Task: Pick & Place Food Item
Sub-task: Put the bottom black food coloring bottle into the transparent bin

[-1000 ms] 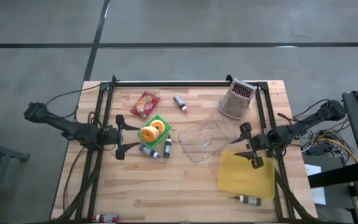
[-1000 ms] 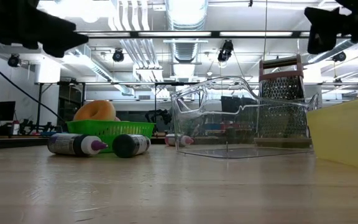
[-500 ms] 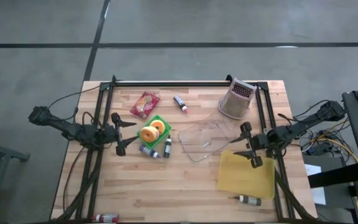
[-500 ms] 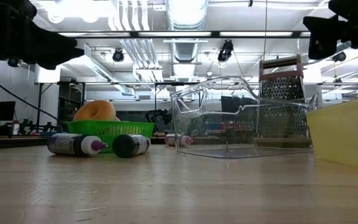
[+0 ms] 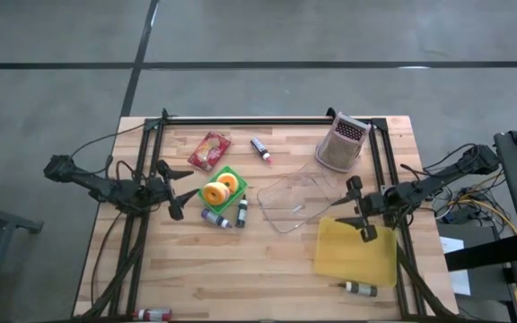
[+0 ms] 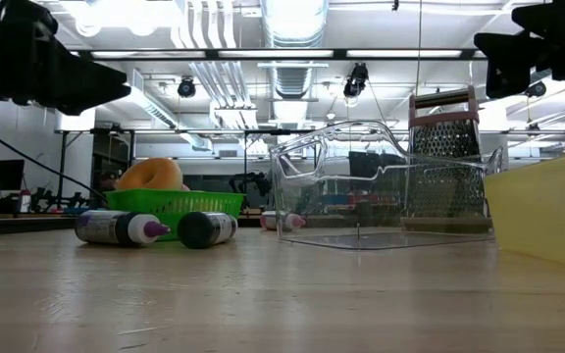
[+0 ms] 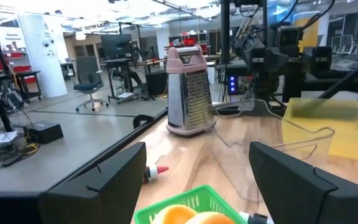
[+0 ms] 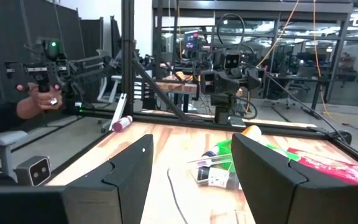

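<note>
My left gripper [image 5: 176,191] is hovering with jaws spread, empty, just left of the green mesh basket [image 5: 232,195] holding two orange doughnuts [image 5: 214,193]. Right of that basket, past the clear plastic container [image 5: 296,201], my right gripper [image 5: 357,208] is waiting, jaws also spread.

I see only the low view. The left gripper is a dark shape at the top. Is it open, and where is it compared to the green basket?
Observer: The left gripper is open, just left of the green basket, not touching it.
Operator: What is in the basket?
Observer: Two orange donuts.
Operator: And the right gripper?
Observer: The right gripper is open, between the clear container and the yellow tray.
</note>
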Controlling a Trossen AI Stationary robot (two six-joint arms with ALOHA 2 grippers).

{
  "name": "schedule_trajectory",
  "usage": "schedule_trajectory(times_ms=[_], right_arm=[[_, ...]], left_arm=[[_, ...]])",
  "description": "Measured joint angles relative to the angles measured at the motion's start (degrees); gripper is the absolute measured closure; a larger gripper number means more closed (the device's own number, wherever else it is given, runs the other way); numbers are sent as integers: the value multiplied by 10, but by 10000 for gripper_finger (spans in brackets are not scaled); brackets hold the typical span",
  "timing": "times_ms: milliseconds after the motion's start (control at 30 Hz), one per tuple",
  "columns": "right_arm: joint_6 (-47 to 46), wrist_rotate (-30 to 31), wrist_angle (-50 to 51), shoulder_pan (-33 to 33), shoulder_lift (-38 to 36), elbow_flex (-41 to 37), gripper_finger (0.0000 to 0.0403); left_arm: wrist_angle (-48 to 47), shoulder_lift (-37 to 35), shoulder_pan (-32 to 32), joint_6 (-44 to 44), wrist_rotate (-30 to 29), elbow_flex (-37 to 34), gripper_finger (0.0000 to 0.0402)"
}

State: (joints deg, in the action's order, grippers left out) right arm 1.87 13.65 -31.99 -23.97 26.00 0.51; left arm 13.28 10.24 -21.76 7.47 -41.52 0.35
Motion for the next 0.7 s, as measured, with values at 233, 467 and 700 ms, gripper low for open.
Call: schedule_trajectory(times_ms=[233,467,700], right_arm=[[0,0,-1,0,0,0,188],[0,0,-1,0,0,0,188],[0,0,-1,0,0,0,188]], left_arm=[[0,1,0,2,1,0,115],[-9,1,0,2,1,0,115],[-11,1,0,2,1,0,115]])
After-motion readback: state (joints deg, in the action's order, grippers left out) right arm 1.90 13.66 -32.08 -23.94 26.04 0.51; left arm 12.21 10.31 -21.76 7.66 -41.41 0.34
